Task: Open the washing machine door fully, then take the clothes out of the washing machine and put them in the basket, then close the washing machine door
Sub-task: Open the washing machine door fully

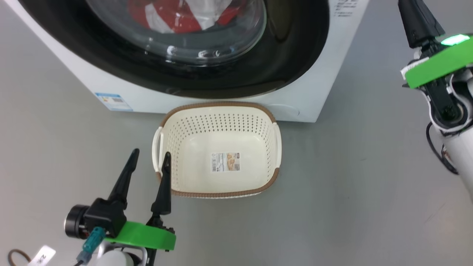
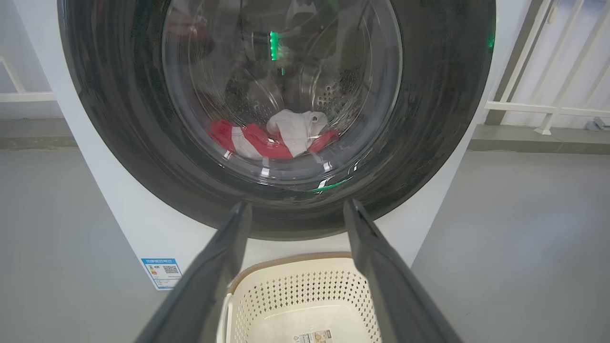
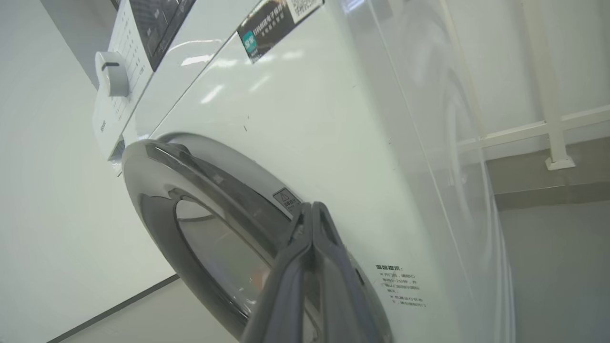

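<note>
Clothes (image 2: pixel 281 138) lie inside the washing machine (image 3: pixel 310 119) behind the shut washing machine door (image 2: pixel 119 143); the basket (image 1: pixel 221 107) sits before it. Our right gripper (image 3: pixel 312 207), clenched empty, seems to reach the door's edge, where we might slip off the glossy rim; our left gripper (image 1: pixel 152 152) hangs spread wide.

Bright, even light, soft shadows. Glare streaks the door (image 2: pixel 286 85) and the washing machine (image 3: pixel 310 119) side. Wrist views warp at edges.
</note>
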Motion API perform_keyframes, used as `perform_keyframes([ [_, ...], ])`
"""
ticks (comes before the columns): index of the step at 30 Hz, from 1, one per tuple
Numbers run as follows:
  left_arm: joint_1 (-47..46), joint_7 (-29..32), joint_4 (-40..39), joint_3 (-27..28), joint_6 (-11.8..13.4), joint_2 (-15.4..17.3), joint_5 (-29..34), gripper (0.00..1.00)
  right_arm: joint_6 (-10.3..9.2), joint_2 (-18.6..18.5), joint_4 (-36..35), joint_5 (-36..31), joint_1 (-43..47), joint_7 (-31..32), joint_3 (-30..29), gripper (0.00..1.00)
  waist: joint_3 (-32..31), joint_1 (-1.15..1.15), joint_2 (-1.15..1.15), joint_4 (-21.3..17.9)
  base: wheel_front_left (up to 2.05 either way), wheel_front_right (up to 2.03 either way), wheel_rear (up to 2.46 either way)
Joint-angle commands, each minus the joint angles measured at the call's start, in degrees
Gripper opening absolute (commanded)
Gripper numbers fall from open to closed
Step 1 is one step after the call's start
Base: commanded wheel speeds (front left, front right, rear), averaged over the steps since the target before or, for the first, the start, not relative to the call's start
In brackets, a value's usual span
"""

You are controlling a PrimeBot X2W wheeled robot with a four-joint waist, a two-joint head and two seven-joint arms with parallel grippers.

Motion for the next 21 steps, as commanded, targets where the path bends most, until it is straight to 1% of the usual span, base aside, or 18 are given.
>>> perform_keyframes([
  [1,-1.89,-0.7,-1.68,1.58,0.56,0.94,-0.83,1.0,-0.06,-0.95,-0.56,1.88,-1.35,1.03,1.99,0.0,1.59,0.0,0.0,1.24,0.0,0.0,0.0],
  [7,-2.98,-0.7,-1.69,0.61,0.88,0.94,-1.43,1.0,-0.06,-3.59,1.16,10.21,-7.06,5.2,9.23,0.0,3.43,0.0,0.0,2.23,0.0,0.0,0.0],
  [11,-3.52,-0.7,-1.79,0.22,1.14,0.94,-1.69,1.0,-0.06,-4.21,2.14,16.97,-9.94,8.58,11.17,0.0,4.4,0.0,0.0,2.48,0.0,0.0,0.0],
  [14,-4.03,-0.7,-1.87,-0.26,1.24,0.94,-1.92,1.0,-0.06,-4.63,3.29,21.82,-11.28,12.2,11.46,0.0,5.23,0.0,0.0,2.87,0.0,0.0,0.0],
  [18,-4.85,-0.7,-2.11,-0.58,1.41,0.94,-2.24,1.0,-0.06,-4.44,4.9,28.6,-12.67,19.34,10.49,0.0,6.65,0.0,0.0,3.19,0.0,0.0,0.0],
  [21,-5.59,-0.7,-2.37,-0.7,1.66,0.94,-2.58,1.0,-0.06,-3.59,6.13,34.25,-14.06,25.64,7.91,0.0,8.12,0.0,0.0,3.25,0.0,0.0,0.0],
])
